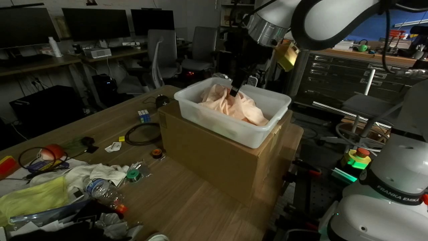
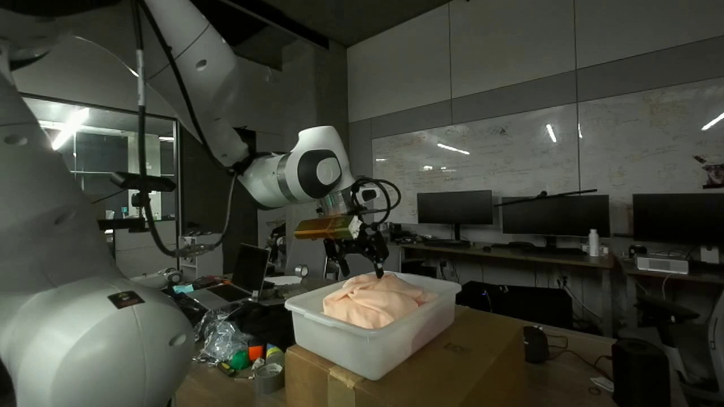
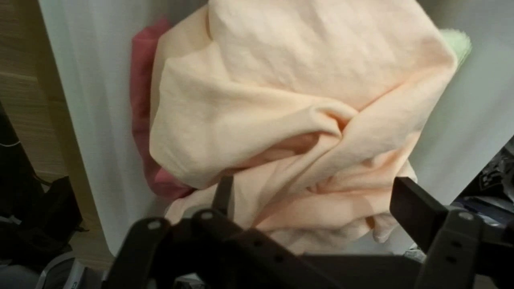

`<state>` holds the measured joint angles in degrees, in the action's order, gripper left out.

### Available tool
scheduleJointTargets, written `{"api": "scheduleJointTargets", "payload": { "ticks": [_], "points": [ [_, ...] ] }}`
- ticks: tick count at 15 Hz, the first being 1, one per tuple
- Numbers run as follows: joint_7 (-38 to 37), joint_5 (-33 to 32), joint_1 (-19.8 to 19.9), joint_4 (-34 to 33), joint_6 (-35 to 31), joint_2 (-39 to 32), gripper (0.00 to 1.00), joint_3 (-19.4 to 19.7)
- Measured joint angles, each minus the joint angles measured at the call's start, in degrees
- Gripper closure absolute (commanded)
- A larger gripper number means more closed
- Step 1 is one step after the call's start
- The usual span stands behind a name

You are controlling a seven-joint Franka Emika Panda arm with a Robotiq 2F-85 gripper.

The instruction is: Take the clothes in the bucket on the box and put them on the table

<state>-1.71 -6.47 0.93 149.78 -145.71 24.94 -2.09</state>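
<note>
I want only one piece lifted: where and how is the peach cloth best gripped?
Probably by the curled fold near the middle of the peach cloth, from above, with the open jaws closing across it: it seems to stand out as a ridge, while the white tub surrounds the cloth, likely hindering a side approach. A shallow pinch should spare the pink cloth showing at its edge.

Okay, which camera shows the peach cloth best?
The wrist view: the peach cloth looms close there, its folds clear, though the top edge crops it. Both exterior views show it smaller, heaped in the white tub, whose near side screens its lower part.
</note>
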Motion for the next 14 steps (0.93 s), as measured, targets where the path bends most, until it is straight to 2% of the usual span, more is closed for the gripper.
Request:
{"api": "scheduleJointTargets", "payload": {
  "ticks": [8, 13, 14],
  "points": [
    [-6.48, -0.15, 0.74, -8.42, -0.63, -13.51, 0.00, -0.09],
    [-11.33, -1.79, 1.01, -12.61, 5.26, -19.13, 0.00, -0.06],
    [-11.78, -1.89, 1.01, -13.33, 6.45, -19.87, 0.06, -0.05]
  ]
}}
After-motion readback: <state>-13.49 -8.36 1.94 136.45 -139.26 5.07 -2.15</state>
